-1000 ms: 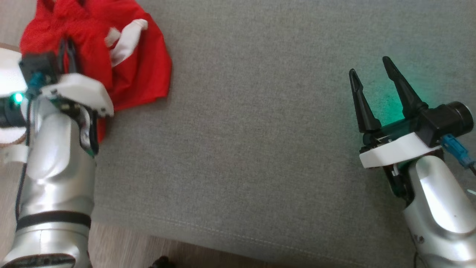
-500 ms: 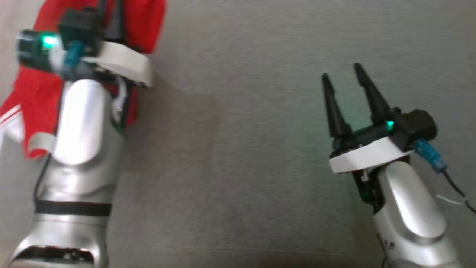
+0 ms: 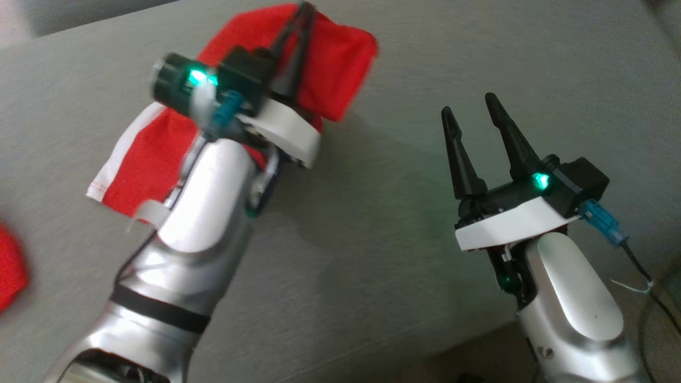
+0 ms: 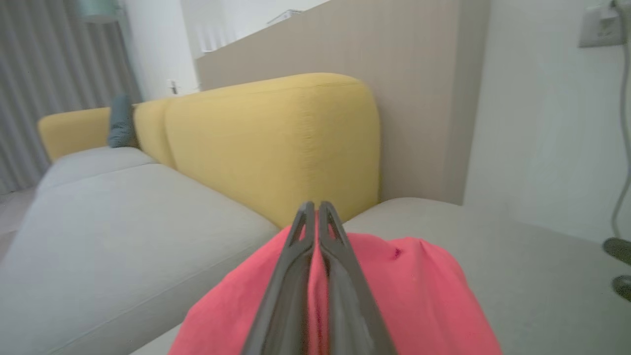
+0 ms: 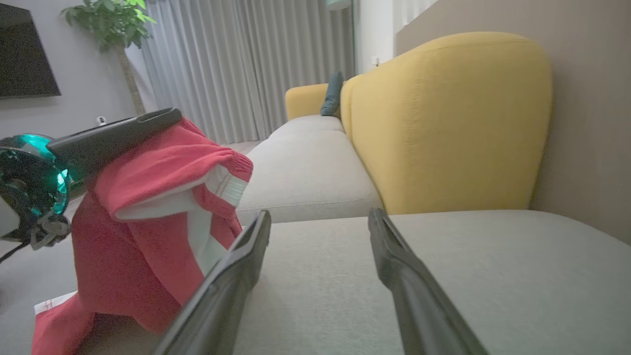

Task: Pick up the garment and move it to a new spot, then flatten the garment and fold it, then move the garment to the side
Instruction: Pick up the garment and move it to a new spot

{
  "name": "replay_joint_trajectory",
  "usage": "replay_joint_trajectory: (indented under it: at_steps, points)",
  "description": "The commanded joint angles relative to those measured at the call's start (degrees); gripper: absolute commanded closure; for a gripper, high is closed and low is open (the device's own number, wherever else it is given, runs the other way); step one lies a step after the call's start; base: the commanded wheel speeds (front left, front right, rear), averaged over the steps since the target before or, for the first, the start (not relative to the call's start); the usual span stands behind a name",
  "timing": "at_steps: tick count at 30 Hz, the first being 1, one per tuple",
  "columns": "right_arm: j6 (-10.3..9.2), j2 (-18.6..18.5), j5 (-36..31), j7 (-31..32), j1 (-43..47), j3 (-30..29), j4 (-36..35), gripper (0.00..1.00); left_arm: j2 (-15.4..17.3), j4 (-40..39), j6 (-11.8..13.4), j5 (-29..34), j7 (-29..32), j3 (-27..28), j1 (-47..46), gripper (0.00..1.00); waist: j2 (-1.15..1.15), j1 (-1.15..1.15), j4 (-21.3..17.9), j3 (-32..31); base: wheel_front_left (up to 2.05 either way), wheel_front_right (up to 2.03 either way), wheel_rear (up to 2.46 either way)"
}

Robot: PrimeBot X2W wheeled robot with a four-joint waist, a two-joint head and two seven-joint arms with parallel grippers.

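Observation:
A red garment with white trim hangs lifted above the grey cushion, hanging from my left gripper. My left gripper is shut on a fold of it near the top of the head view. In the left wrist view the closed gripper pinches the red garment. The right wrist view shows the garment drooping, its white-edged hem reaching the cushion. My right gripper stands open and holds nothing, to the right of the garment above the cushion, also seen as the right gripper.
A broad grey sofa cushion lies under both arms. A yellow backrest rises behind it, with a beige wall panel beyond. Another patch of red cloth shows at the left edge. A cable trails by the right arm.
My left gripper has lifted the garment off the cushion and carried it toward the middle. The head camera has turned, shifting the whole view. The right gripper stays open.

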Motion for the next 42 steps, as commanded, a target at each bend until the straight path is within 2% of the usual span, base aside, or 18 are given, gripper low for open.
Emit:
replay_joint_trajectory:
  at_steps: [1, 3, 4, 5, 6, 15, 19, 25, 30, 34, 42]
  points:
    - [0.42, 1.02, 0.47, -0.62, -1.17, 1.15, -2.02, 0.0, 0.94, -2.31, 1.06, -1.74, -0.3, -0.87, -2.14, 1.0, 0.0, 0.0, -7.35, 0.49, 0.0, 0.0, 0.0]
    - [0.42, 1.02, 0.59, -0.62, -0.91, 0.9, -1.89, 0.0, 0.93, -1.6, 2.04, -3.03, -0.3, -3.52, -2.07, 1.0, 0.0, 0.0, -8.32, 0.71, 0.0, 0.0, 0.0]
    - [0.42, 1.02, 0.68, -0.62, -0.73, 0.73, -1.87, 0.0, 0.93, -0.81, 2.59, -3.3, -0.3, -4.35, -1.94, 0.8, 0.0, 0.0, -8.53, 0.76, 0.0, 0.0, 0.0]
    - [0.42, 1.02, 0.69, -0.62, -0.56, 0.63, -1.87, 0.0, 0.93, -0.06, 3.17, -3.67, -0.3, -4.71, -1.64, 0.49, 0.0, 0.0, -8.59, 0.78, 0.0, 0.0, 0.0]
    - [0.42, 1.03, 0.63, -0.62, -0.37, 0.44, -1.86, 0.0, 0.93, 0.67, 3.72, -3.78, -0.3, -4.9, -1.22, 0.0, 0.0, 0.0, -8.44, 0.74, 0.0, 0.0, 0.0]
    - [0.42, 1.03, -0.94, -0.62, 1.9, -1.21, -1.09, 0.0, 1.32, 0.62, 7.66, -4.58, -0.3, 0.88, 7.44, 0.0, 0.0, 0.0, -2.07, -1.78, 0.0, 0.0, 0.0]
    - [0.42, 1.03, -2.27, -0.62, 3.19, -2.22, -0.41, 0.0, 2.85, -1.9, 9.45, -2.91, -0.3, 4.76, 14.38, 0.0, 0.0, 0.0, 2.04, -4.24, 0.0, 0.0, 0.0]
    - [0.42, 1.01, -3.74, -0.62, 5.82, -3.43, 1.32, 0.0, 3.4, -6.24, 11.62, -2.45, -0.3, 11.93, 25.53, 0.0, 0.0, 0.0, 6.99, -8.06, 0.0, 0.0, 0.0]
    - [0.42, 0.9, -4.04, -0.62, 8.58, -4.43, 2.94, 0.0, 2.22, -9.11, 12.13, -2.61, -0.3, 16.51, 34.61, 0.0, 0.0, 0.0, 10.11, -10.74, 0.0, 0.0, 0.0]
    - [0.42, 0.92, -4.28, -0.62, 10.57, -5.09, 3.72, 0.0, 1.53, -10.88, 11.52, -1.79, -0.3, 18.08, 40.02, 0.0, 0.0, 0.0, 11.44, -11.92, 0.0, 0.0, 0.0]
    - [0.42, 0.94, -4.55, -0.62, 11.18, -5.7, 4.32, 0.0, 0.99, -12.16, 10.41, -0.65, -0.3, 18.79, 42.18, 0.0, 0.0, 0.0, 12.57, -11.46, 0.0, 0.0, 0.0]
